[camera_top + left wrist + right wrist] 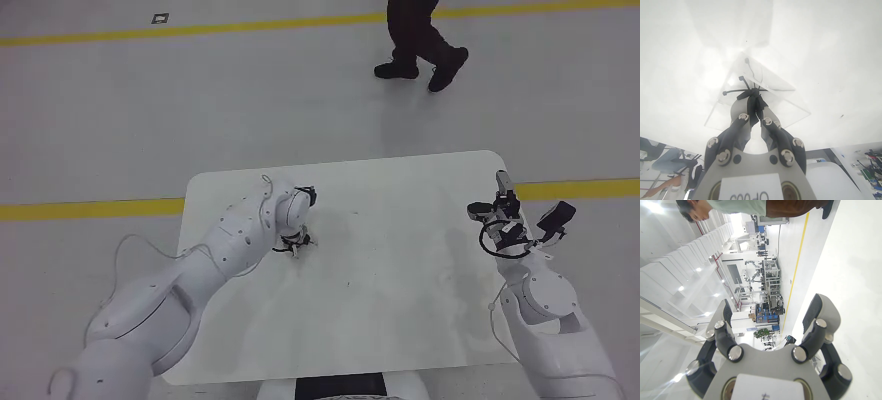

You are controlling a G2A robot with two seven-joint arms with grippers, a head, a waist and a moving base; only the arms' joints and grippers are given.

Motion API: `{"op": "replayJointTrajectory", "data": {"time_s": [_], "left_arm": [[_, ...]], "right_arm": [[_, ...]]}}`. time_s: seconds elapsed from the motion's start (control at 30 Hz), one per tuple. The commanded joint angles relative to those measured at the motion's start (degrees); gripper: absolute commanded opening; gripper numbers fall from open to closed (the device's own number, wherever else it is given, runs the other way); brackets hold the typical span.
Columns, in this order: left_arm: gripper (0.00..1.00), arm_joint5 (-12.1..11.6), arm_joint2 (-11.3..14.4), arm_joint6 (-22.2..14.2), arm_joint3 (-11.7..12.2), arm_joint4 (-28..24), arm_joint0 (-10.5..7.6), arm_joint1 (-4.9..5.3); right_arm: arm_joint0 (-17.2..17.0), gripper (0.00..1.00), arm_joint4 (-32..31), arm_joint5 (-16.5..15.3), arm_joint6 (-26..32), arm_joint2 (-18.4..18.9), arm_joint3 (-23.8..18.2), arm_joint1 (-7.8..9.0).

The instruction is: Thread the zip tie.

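Several black zip ties (745, 85) lie fanned out on a clear plastic plate (776, 85) on the white table (400, 300). My left gripper (755, 92) is down at the point where the ties cross, shut on them, with three square heads sticking out to one side. In the top view the same gripper (297, 243) sits on the table's left half over the dark ties (300, 240). My right gripper (770, 311) stands open with nothing between its fingers, raised off the table's right edge (505, 215) and pointing out at the hall.
The clear plate's edges (802, 111) stretch past the gripper on the white tabletop. A small dark speck (842, 116) lies on the table beyond the plate. Bare table spreads between the two arms (400, 250).
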Motion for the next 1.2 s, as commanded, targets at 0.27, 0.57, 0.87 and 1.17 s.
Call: {"op": "replayJointTrajectory", "data": {"time_s": [0.27, 0.57, 0.87, 1.17], "left_arm": [[0.0, 0.9, -0.3, -1.9, -1.7, 1.0, -1.31, -0.07], [0.0, 1.8, -1.3, -3.6, -5.1, 2.3, -0.77, 1.14], [0.0, 1.6, -2.3, -3.9, -6.3, 2.3, 0.28, 2.0], [0.0, 1.3, -2.7, -4.0, -6.6, 2.2, 0.76, 2.23]], "right_arm": [[0.0, 1.0, 0.0, 0.0, 0.0, 0.0, 0.0, 0.0], [0.0, 1.0, 0.0, 0.0, 0.0, 0.0, 0.0, 0.0], [0.0, 1.0, 0.0, 0.0, 0.0, 0.0, 0.0, 0.0], [0.0, 1.0, 0.0, 0.0, 0.0, 0.0, 0.0, 0.0]]}}
